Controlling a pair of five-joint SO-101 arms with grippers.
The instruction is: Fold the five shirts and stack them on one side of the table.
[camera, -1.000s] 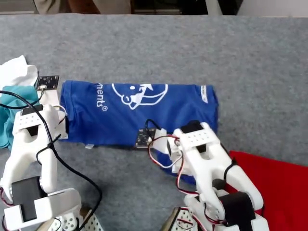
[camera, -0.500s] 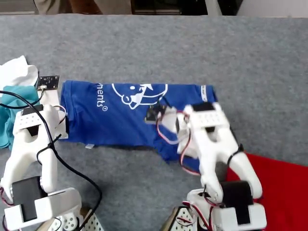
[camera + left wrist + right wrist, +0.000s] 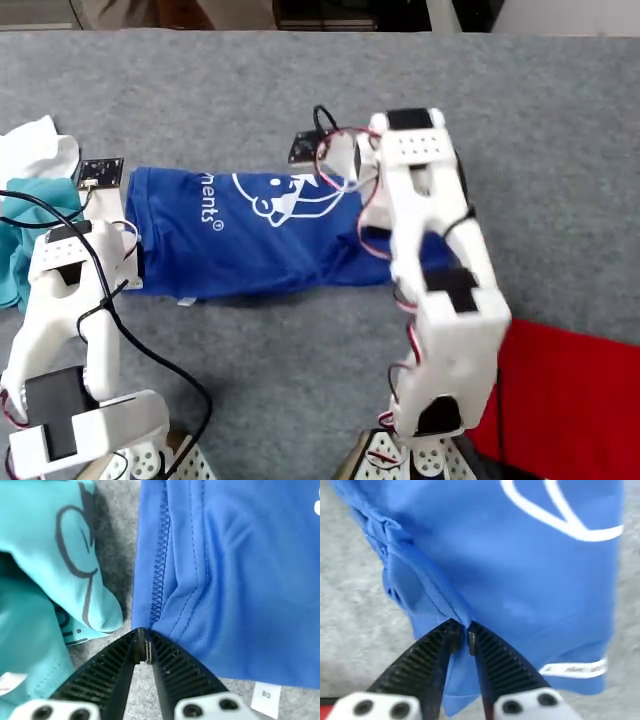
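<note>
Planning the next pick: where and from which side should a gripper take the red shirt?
The red shirt lies flat at the near right of the table, so probably pinch its bare far edge from above, coming from the middle. The left gripper and right gripper are both shut on the blue shirt.

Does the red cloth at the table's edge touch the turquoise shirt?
No: the red cloth lies far from the turquoise shirt, with the blue printed shirt spread between them.
</note>
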